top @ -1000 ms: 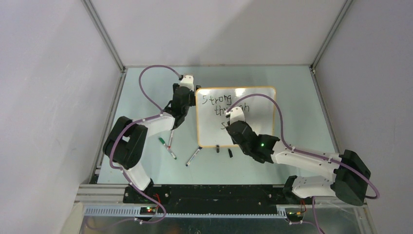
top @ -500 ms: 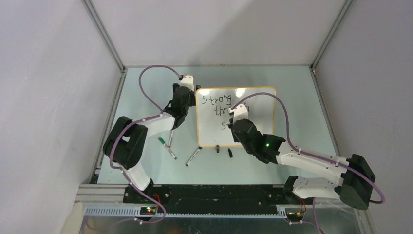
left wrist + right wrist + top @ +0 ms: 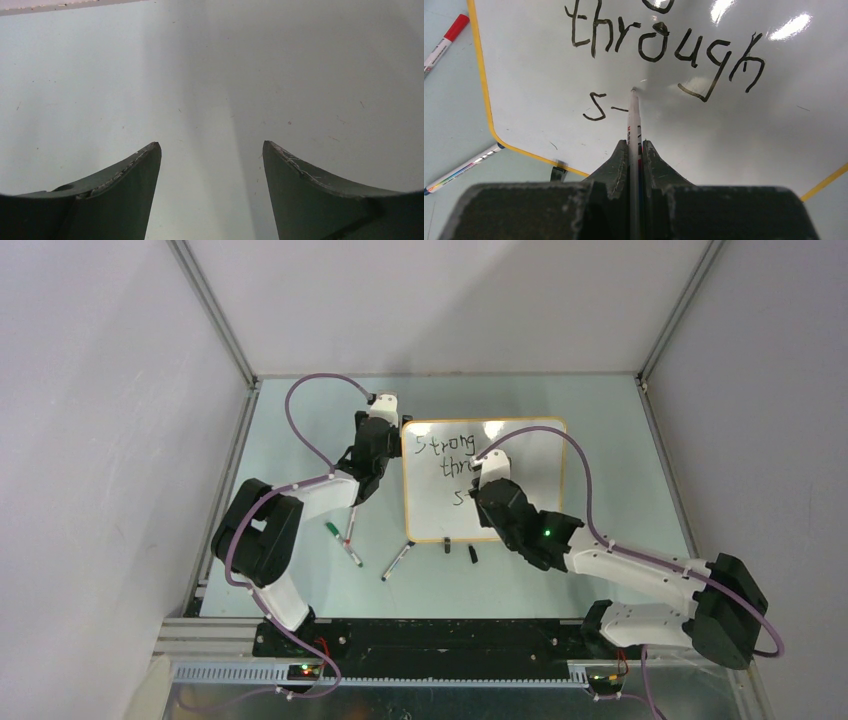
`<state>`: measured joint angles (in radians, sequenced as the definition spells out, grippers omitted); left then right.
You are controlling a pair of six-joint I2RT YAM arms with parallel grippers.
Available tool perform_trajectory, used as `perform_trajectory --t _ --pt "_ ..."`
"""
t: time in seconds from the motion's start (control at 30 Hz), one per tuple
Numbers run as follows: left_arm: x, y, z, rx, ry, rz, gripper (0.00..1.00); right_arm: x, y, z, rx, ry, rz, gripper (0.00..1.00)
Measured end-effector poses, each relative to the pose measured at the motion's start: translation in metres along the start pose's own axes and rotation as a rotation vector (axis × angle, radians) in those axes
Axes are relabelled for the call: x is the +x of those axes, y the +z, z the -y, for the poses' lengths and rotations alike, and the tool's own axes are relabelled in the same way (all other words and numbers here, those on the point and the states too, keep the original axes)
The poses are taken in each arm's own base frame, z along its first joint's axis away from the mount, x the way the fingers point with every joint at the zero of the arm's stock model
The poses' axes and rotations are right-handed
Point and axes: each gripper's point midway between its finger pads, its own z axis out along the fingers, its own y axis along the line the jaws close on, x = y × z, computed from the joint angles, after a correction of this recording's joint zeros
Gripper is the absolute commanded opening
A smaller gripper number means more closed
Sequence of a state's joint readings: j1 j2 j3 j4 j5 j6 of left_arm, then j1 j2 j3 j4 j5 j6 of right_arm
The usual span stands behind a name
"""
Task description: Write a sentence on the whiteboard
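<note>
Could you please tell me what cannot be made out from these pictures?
- Top view: the right arm covers the ends of the lower lines of the sentence on the whiteboard.
- Right wrist view: the upper edge cuts off the first line; the right gripper hides much of the marker.
- Left wrist view: the open left gripper frames only table, so whether it touches the whiteboard is unclear.

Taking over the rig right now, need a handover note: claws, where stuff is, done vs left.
Right claw: shut on the marker, tip at the whiteboard just right of the newest stroke.
Left claw: open, empty, over bare table beside the board's far left corner.
Done: the sentence reads "Strong", "through", then "s" and a short dash on line three.
Left: finish line three.
Spare markers lie on the table off the board's near left corner.
</note>
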<state>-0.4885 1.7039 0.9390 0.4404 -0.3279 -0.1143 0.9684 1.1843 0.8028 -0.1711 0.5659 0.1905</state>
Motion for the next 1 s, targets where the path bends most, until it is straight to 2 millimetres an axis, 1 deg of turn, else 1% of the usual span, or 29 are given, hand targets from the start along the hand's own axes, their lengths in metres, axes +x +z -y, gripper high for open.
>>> perform_trajectory --t 0.5,1.0 --pt "0.0 0.0 0.0 0.0 0.0 0.0 0.8 0.001 0.005 -0.005 -0.021 0.009 -0.004 0.0" --pt "0.0 0.0 0.0 0.0 0.0 0.0 0.81 0.018 0.003 -0.013 -0.041 -0.02 -0.061 0.0"
